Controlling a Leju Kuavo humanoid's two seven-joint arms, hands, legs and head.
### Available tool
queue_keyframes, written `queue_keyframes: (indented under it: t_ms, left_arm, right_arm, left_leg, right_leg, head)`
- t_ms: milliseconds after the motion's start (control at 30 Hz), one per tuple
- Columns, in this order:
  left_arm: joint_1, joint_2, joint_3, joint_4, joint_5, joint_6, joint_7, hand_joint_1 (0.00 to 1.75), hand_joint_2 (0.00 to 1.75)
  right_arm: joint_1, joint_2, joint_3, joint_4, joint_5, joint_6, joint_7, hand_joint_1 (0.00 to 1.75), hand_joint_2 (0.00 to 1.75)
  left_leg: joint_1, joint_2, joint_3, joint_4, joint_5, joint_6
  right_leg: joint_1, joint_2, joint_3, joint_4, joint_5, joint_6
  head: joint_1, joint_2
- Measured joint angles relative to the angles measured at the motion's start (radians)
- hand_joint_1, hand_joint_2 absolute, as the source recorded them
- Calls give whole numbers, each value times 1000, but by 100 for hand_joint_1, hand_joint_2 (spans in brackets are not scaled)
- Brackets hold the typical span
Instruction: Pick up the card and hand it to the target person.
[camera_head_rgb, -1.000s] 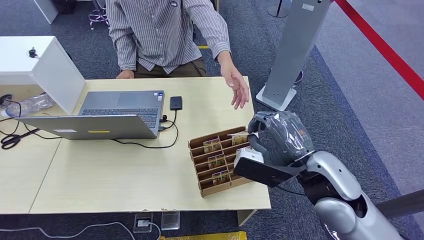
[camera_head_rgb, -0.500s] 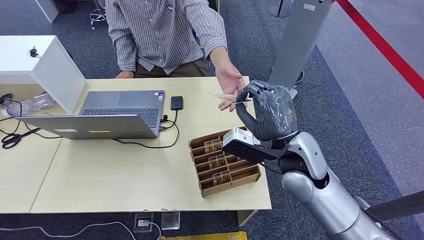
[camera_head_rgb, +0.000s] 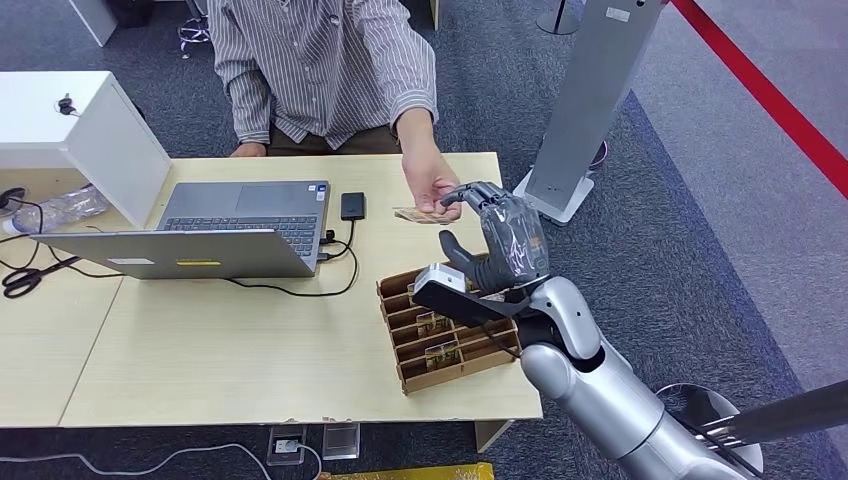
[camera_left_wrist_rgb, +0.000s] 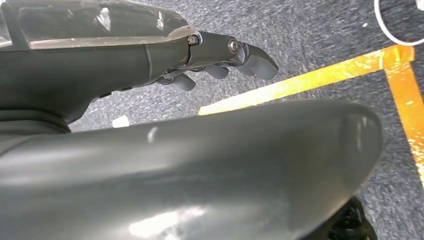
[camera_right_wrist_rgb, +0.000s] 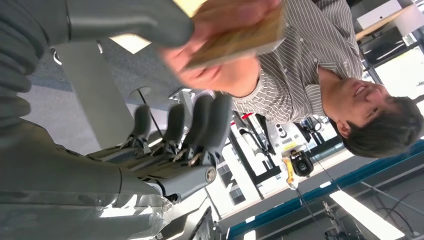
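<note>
The robot's right hand (camera_head_rgb: 505, 240) is up over the far side of the table (camera_head_rgb: 200, 350), just past the brown card holder (camera_head_rgb: 447, 321). Its fingers (camera_right_wrist_rgb: 200, 117) are close together and a little bent, and the thumb sticks out to the side. The card (camera_head_rgb: 418, 215) is right at the tips of the fingers, lying flat in the air above the table. The person's hand (camera_head_rgb: 430, 185) has the card from the other side, with the thumb on top of it. In the right wrist view the card (camera_right_wrist_rgb: 240, 37) sits in the person's hand (camera_right_wrist_rgb: 210, 70), and it is too blurry to tell if the robot's thumb is touching the card, so I cannot tell if the right hand has hold of it. The person wears a striped shirt (camera_head_rgb: 320, 60) and sits behind the table. The card holder has rows of slots with more cards standing in them. Farther over on the table is an open laptop (camera_head_rgb: 215, 235), and a small black box (camera_head_rgb: 352, 206) with a cable lies beside it. A white box (camera_head_rgb: 85, 130) stands at the far corner. The left hand (camera_left_wrist_rgb: 220, 62) hangs down over grey carpet with yellow tape lines (camera_left_wrist_rgb: 310, 80); its fingers are a little curled and nothing is in them.
</note>
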Motion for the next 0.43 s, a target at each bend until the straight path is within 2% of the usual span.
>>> queue_keyframes:
  t_ms: [200, 433]
  left_arm:
    - [2, 1, 17, -3, 19, 12, 6, 0, 0]
    - [4, 5, 33, -4, 35, 24, 23, 0, 0]
  right_arm:
    - [90, -56, -55, -182, -150, 7, -12, 0, 175]
    - [250, -105, -129, -333, -494, 148, -55, 0, 175]
  left_leg:
    - [0, -3, -1, 1, -1, 0]
    - [0, -7, -2, 2, 0, 0]
  right_leg:
    - [0, -3, 0, 1, -1, 0]
    - [0, -7, 0, 0, -2, 0]
  head:
    - [0, 0]
    - [0, 0]
